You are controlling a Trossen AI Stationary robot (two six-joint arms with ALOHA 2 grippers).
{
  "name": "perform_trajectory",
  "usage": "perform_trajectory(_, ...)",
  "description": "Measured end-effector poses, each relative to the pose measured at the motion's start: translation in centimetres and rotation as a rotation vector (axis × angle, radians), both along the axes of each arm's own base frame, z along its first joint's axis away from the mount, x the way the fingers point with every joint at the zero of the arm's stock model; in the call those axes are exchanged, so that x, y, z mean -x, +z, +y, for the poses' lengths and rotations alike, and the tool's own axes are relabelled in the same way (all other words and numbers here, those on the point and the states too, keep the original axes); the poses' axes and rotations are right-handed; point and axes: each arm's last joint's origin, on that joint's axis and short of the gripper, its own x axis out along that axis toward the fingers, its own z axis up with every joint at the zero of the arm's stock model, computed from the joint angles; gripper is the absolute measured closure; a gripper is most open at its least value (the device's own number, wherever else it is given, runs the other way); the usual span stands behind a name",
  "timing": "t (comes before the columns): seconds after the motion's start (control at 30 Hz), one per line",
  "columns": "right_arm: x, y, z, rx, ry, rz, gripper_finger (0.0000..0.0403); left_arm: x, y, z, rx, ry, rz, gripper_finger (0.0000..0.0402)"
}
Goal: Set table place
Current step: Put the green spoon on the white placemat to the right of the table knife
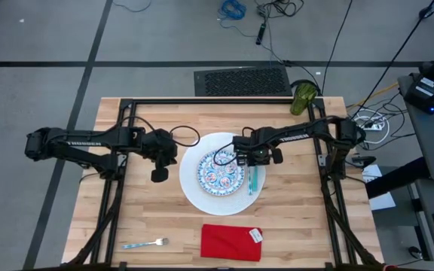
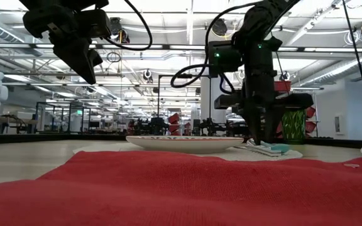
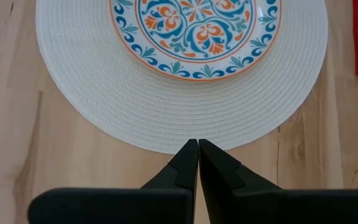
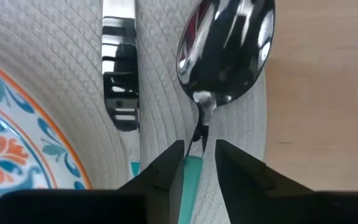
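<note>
A big white round plate (image 1: 194, 192) with a woven look lies mid-table, and a small blue-patterned plate (image 1: 221, 173) sits on it. On the white plate's right part lie a knife (image 4: 118, 62) and a teal-handled spoon (image 4: 225, 43), side by side. My right gripper (image 4: 199, 144) points down over the spoon, open, with one finger on each side of the place where the neck meets the teal handle (image 4: 191, 174). My left gripper (image 1: 159, 175) hangs shut above the table, left of the white plate. My right gripper comes from above with its fingers (image 4: 166, 168) standing across the spoon's neck (image 4: 201, 121). A gap shows beside the handle, and I cannot tell whether either finger touches it. The spoon lies flat on the white plate.
A red napkin (image 1: 230, 242) lies near the front edge, with a silver fork (image 1: 146, 243) to its left. A green cup (image 1: 304, 98) stands at the far right edge. Black frame rails (image 1: 119, 150) run along the table's sides.
</note>
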Motion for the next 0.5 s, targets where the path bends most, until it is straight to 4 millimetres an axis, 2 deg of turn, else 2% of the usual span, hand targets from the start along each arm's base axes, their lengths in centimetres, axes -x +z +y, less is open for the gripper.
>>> perform_trajectory(0.33,0.1,0.0,-0.8,0.013,-0.012,-0.001,0.0361,0.0,0.0,0.0,-0.001,-0.001,0.000,0.0402)
perform_trajectory(0.5,0.2,0.0,-1.2,-0.005,-0.026,-0.006,0.0363,0.0,0.0,0.0,-0.001,-0.001,0.000,0.0402)
